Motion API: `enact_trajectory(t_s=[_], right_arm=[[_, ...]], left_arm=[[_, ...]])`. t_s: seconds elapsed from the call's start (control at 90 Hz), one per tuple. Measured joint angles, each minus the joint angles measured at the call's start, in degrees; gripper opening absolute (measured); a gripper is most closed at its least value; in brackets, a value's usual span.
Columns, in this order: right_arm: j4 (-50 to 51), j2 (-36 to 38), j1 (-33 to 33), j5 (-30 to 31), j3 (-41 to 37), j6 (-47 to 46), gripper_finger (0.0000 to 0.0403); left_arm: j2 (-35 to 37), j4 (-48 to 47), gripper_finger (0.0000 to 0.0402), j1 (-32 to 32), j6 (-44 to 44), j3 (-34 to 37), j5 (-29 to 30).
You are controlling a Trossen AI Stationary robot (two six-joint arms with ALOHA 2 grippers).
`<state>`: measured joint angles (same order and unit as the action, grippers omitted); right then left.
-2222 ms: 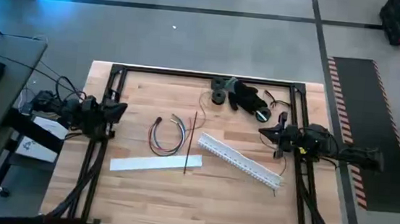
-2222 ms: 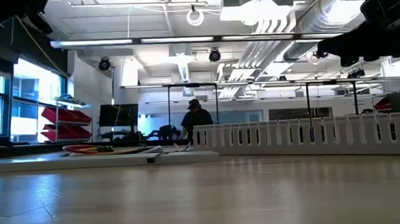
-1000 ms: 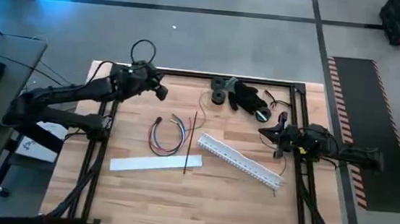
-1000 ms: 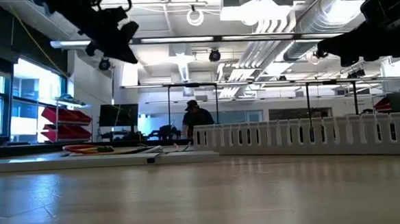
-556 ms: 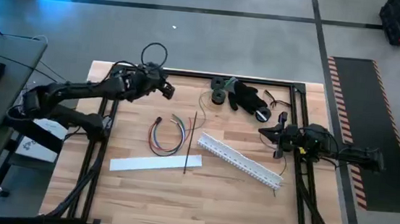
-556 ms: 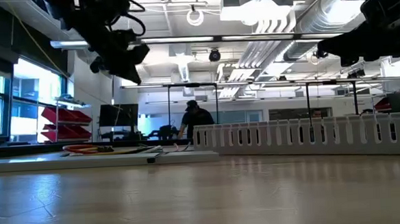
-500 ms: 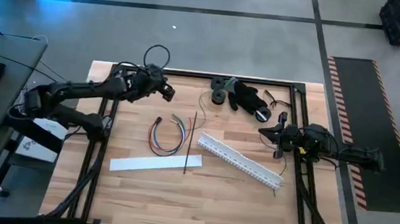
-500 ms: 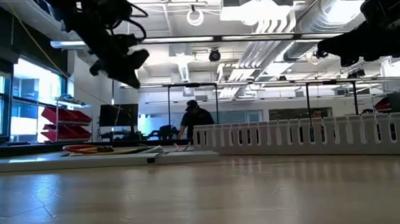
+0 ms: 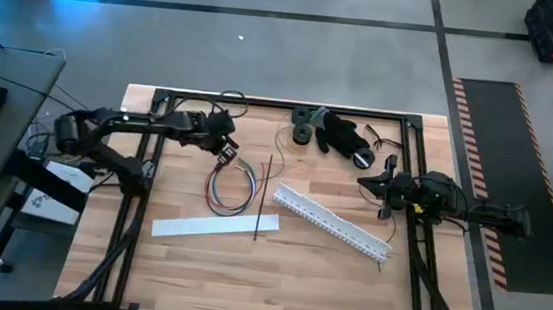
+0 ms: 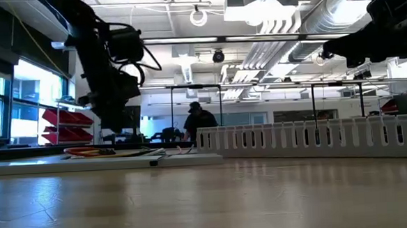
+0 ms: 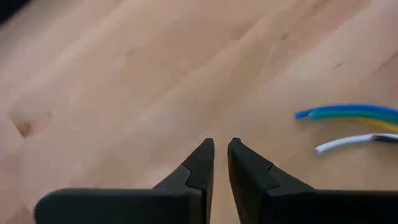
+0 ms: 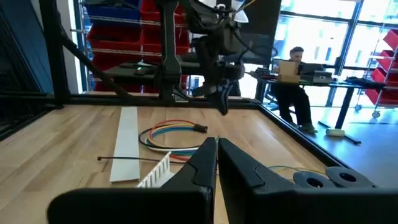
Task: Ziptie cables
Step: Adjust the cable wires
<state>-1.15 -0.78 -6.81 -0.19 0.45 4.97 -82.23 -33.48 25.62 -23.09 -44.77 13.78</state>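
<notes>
I have the left claw (image 9: 227,154) hovering just beside the cables' (image 9: 232,186) free ends, fingers nearly together. The cables lie looped on the desk (image 9: 186,268), untouched. Still approach: I judge it must open first. Right claw (image 9: 384,185) waits well off, nearly closed.

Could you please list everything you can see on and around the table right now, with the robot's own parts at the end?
Cables: one loose bundle, red, blue, grey and yellowish, left of table centre.
Duct: one, white, slotted, lying diagonally right of centre.
Flat strip: one, white, nearer the front edge, below the cables.
Thin stick: one, dark, crossing the strip's right end.
Round parts: a black cluster with a thin dark cord, at the far edge.
Person: one, seated at a desk beyond the table.
Left gripper: dark, fingers shut, over the cables' upper end.
Right gripper: dark, fingers shut, waiting at the right edge.
</notes>
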Motion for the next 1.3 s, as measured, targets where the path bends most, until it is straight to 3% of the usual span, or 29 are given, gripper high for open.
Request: enact_trajectory(t_s=[0.133, 0.411, 0.589, 0.8, 1.1, 1.3], right_arm=[[0.0, 0.0, 0.0, 0.0, 0.0, 0.0, 0.0], [0.0, 0.0, 0.0, 0.0, 0.0, 0.0, 0.0], [0.0, 0.0, 0.0, 0.0, 0.0, 0.0, 0.0], [0.0, 0.0, 0.0, 0.0, 0.0, 0.0, 0.0], [0.0, 0.0, 0.0, 0.0, 0.0, 0.0, 0.0], [0.0, 0.0, 0.0, 0.0, 0.0, 0.0, 0.0]], left_arm=[[-1.1, -2.9, 0.0085, -0.9, -0.9, 0.4, -2.5], [-0.3, -8.2, 0.0225, -4.3, -8.4, 0.5, -5.1], [-0.5, -2.5, 0.0252, -6.8, -11.8, 3.5, -4.7], [-2.9, 0.5, 0.0207, -6.9, -13.7, 6.1, -4.6], [-6.4, 3.4, 0.0038, -6.5, -8.6, 5.7, -3.5], [-3.0, 3.5, 0.0024, -2.9, 0.8, -1.6, 6.8]])
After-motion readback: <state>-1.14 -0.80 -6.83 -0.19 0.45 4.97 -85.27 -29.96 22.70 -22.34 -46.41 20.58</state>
